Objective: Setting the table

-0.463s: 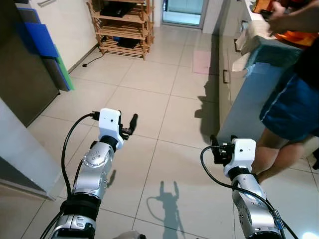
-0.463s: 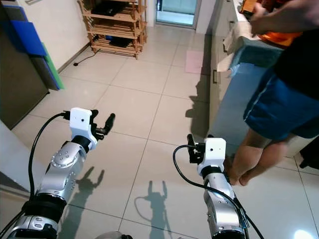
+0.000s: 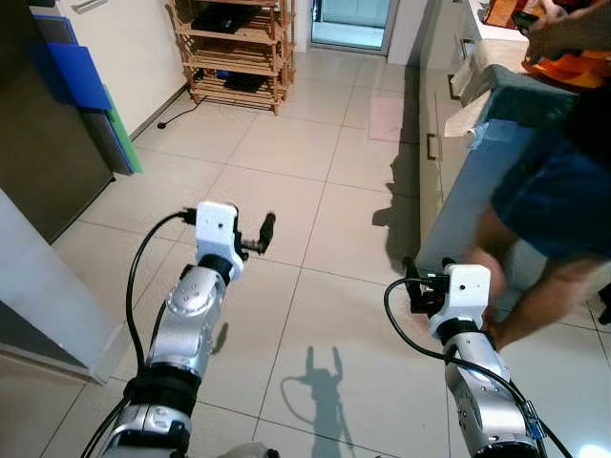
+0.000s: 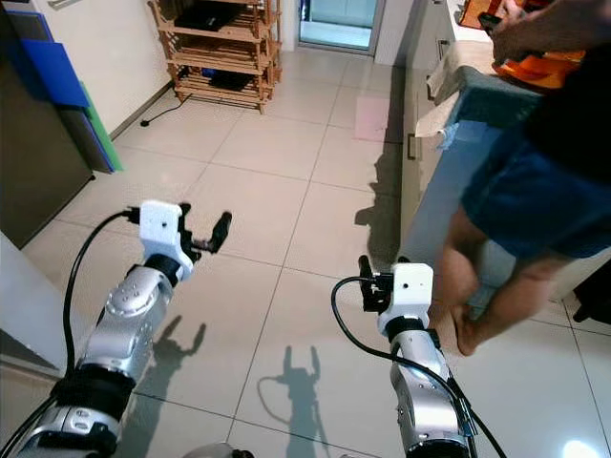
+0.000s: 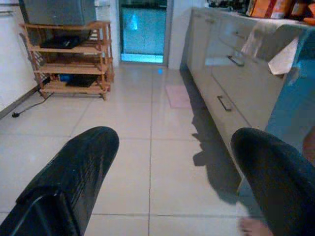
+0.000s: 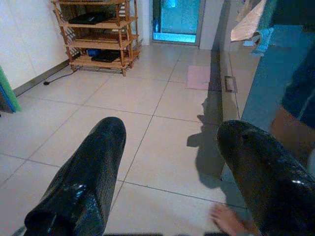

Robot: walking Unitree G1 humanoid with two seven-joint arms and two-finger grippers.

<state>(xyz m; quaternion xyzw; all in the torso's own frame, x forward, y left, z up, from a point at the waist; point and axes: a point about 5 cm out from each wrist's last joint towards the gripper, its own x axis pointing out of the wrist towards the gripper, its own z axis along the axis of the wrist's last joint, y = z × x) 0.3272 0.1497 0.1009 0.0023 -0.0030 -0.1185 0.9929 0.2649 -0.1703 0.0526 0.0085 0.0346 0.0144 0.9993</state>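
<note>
Here, left tool fingers spread, right tool fingers spread, person at counter, no legible writing.

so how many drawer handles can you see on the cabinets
At least 3: one handle low on the cabinets along the robot's right, the others higher up and further along. The person may hide more.

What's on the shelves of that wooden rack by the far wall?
The wooden rack holds dark flat items on its upper and lower shelves, and something blue low down. They are too small to identify, and the backs of the shelves are hidden.
</note>
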